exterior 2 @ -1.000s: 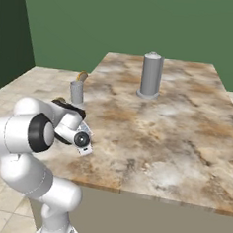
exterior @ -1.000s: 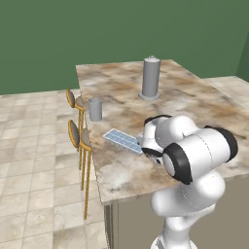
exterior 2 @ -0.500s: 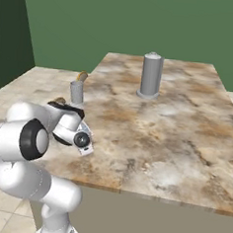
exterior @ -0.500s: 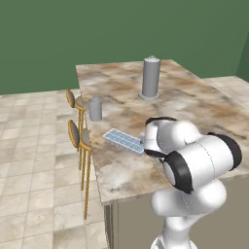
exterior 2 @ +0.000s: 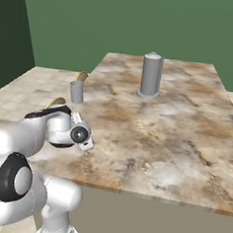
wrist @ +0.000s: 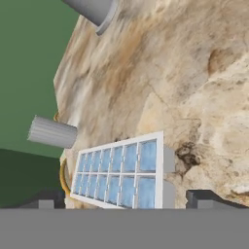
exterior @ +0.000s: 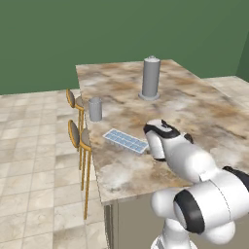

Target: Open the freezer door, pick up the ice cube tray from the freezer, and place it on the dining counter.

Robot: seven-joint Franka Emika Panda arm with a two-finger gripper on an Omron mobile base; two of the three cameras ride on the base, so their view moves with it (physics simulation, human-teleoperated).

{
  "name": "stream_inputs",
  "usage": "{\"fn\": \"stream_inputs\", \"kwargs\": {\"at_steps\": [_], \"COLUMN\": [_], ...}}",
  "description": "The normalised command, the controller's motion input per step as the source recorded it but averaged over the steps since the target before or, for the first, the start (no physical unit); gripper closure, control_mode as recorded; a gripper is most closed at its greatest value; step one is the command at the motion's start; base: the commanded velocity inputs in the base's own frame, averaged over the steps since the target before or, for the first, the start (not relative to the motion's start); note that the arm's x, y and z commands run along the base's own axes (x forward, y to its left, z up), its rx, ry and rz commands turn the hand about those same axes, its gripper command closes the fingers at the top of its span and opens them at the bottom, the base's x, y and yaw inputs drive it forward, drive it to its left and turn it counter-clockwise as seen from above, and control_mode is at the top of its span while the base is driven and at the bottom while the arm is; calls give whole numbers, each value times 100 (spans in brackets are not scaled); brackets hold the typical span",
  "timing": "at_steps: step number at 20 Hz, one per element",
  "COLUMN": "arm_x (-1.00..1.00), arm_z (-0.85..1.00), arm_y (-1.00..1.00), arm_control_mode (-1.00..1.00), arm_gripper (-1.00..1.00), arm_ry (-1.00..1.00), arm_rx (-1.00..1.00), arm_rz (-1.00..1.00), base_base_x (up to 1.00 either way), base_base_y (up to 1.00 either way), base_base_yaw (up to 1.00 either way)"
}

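The ice cube tray point(wrist: 121, 172), pale blue with a grid of little cells, lies flat on the dining counter point(wrist: 185, 87) near its left edge; it also shows in the left base view as the tray point(exterior: 126, 140). My gripper point(wrist: 127, 199) hovers just behind the tray's near end. It is open, its fingertips point(wrist: 209, 197) wide apart on either side, touching nothing. In the left base view the gripper point(exterior: 151, 145) sits right of the tray on the brown marble counter point(exterior: 194, 112). The freezer and the freezer door are out of view.
A tall grey cylinder point(exterior: 151, 78) stands mid-counter and a small grey cup point(exterior: 95, 109) stands near the left edge, beyond the tray. Wooden bar stools point(exterior: 78, 138) line the counter's left side above tiled floor. The counter's front edge point(exterior 2: 147, 195) runs close to my base.
The jaws have spread slightly wider and the hand has drawn back a little from the tray. The tray stays where it lay on the counter.
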Motion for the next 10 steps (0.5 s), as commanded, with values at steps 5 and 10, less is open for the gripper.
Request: {"fn": "stream_inputs", "kwargs": {"at_steps": [5,10], "arm_x": [-13,-16], "arm_z": [100,100], "arm_y": [-13,-14], "arm_control_mode": [-100,-100], "arm_gripper": [-100,-100], "arm_ry": [15,20], "arm_rx": [0,0], "arm_rz": [0,0], "base_base_x": [0,0], "base_base_y": [0,0], "base_base_yaw": [0,0]}}
